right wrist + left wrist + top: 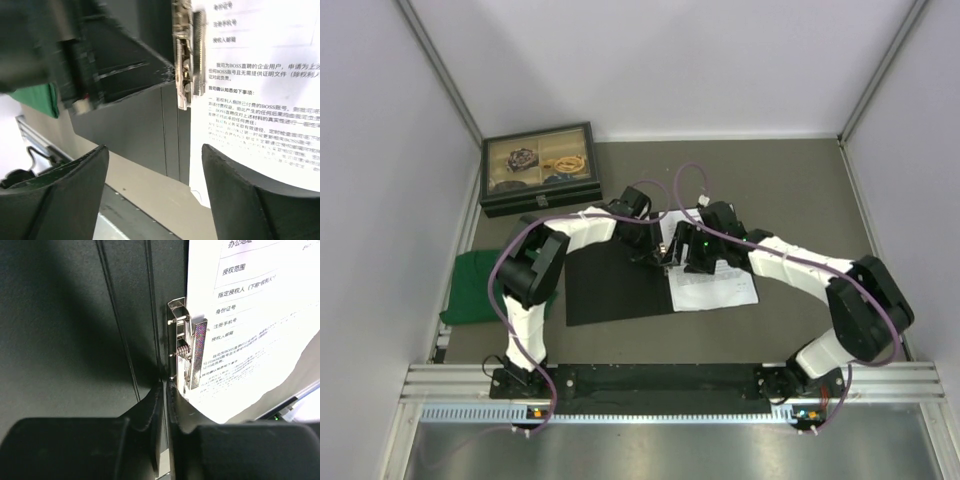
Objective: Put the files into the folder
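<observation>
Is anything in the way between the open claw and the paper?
No, nothing visible. The right gripper hangs open over the printed sheet, which lies in the folder with its edge at the metal clip. The left gripper sits beside that clip, not between them.

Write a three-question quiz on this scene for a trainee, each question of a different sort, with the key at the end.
1. True or false: the right tool stands open, with nothing gripped between its fingers.
2. Seen from overhead, on which side of the metal clip does the printed sheet lie? A left; B right; C nowhere near it.
3. Fill in: the inside of the open folder is ___ in colour.
Key: 1 true; 2 B; 3 black.
</observation>
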Motion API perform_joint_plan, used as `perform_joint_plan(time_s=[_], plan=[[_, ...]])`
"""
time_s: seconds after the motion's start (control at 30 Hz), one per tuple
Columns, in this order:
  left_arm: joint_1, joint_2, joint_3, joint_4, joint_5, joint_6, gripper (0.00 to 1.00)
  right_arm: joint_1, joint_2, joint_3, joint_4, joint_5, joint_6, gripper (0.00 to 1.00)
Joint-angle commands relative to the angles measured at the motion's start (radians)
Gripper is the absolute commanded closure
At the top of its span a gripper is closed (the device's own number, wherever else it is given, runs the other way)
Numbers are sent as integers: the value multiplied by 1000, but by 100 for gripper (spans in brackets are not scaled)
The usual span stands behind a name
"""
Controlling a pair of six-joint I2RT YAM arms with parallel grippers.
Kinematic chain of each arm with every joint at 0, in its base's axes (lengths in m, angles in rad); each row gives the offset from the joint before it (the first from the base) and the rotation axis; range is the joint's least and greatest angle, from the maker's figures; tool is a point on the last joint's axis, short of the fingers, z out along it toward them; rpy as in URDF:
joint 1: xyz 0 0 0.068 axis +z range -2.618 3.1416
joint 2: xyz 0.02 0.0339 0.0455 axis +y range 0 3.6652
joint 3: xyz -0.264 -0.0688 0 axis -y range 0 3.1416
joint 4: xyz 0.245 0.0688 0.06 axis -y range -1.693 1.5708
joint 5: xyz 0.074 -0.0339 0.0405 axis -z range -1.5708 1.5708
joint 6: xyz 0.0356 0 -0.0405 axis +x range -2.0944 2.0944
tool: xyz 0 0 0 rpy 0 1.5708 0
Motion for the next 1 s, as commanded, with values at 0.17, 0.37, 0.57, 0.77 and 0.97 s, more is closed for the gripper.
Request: perform_joint_plan(time_s=[0.17, 0.37, 0.57, 0.77, 0.97], plan=[[60, -211, -25, -171, -154, 77, 49, -8, -121, -20, -49, 55, -274, 21], [210, -461, -118, -353, -143, 181, 32, 13, -88, 38, -69, 29, -389, 20], [272, -629, -214, -424, -179, 163, 16, 154, -91, 77, -130, 148, -427, 20], [309, -742, -214, -450, -158, 131, 18, 243, 117, 352, -374, 450, -345, 39], [309, -833, -248, -375, -94, 134, 19, 242, 271, 541, -473, 532, -295, 66]])
